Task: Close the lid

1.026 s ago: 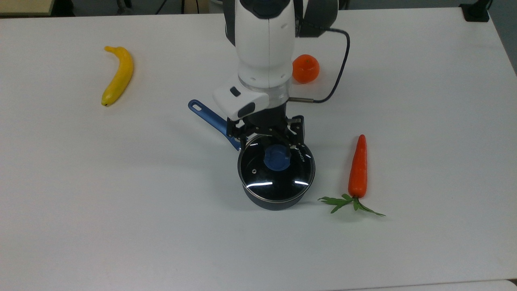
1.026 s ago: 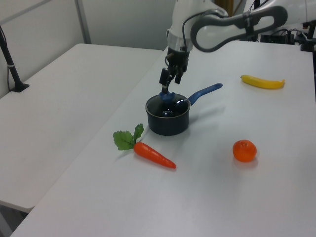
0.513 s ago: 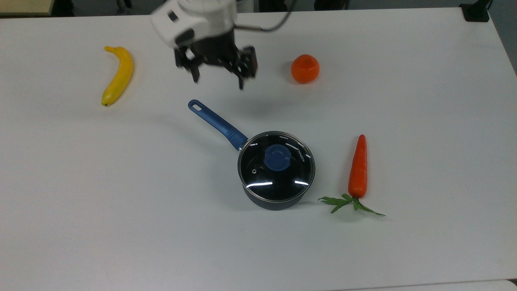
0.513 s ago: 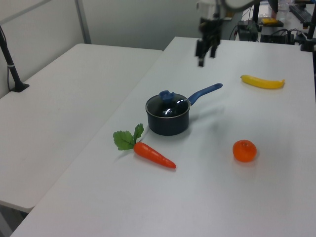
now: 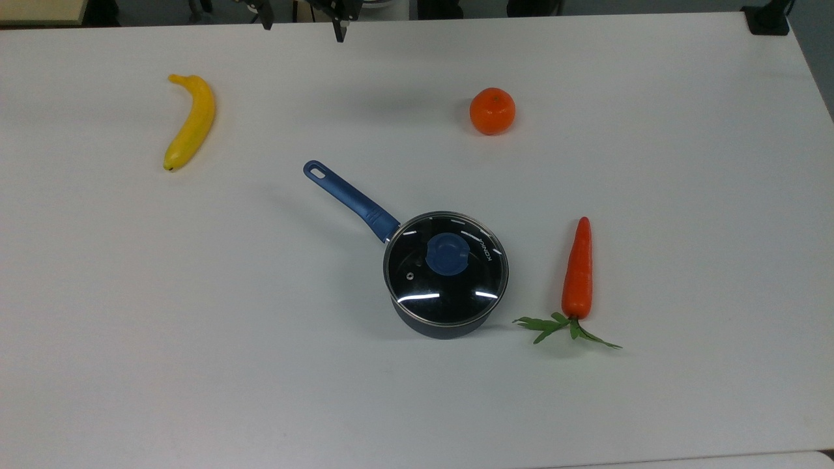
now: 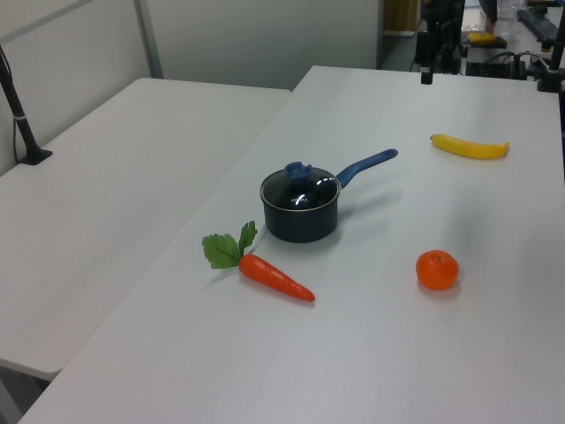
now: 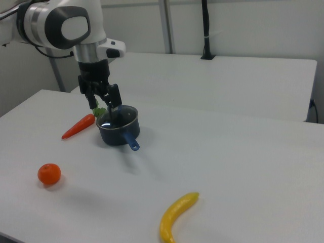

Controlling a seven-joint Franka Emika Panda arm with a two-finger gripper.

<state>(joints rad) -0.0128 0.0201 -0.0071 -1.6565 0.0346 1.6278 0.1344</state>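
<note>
The lid sits flat on the pan, its metal rim matching the pan's rim all round and its blue knob at the centre, with the steam hole toward the top view's left. The pan stands near the middle of the white table, its blue handle pointing to the top view's upper left. In the top view the gripper is at the table's far edge, well apart from the pan, its two fingers spread wide with nothing between them; the left view also puts the gripper high at the far edge. In the right view the gripper shows close over the pan's far side, fingers likewise apart and empty. A banana lies at the top view's left, an orange beyond the pan, and a carrot just to the top view's right of it.
</note>
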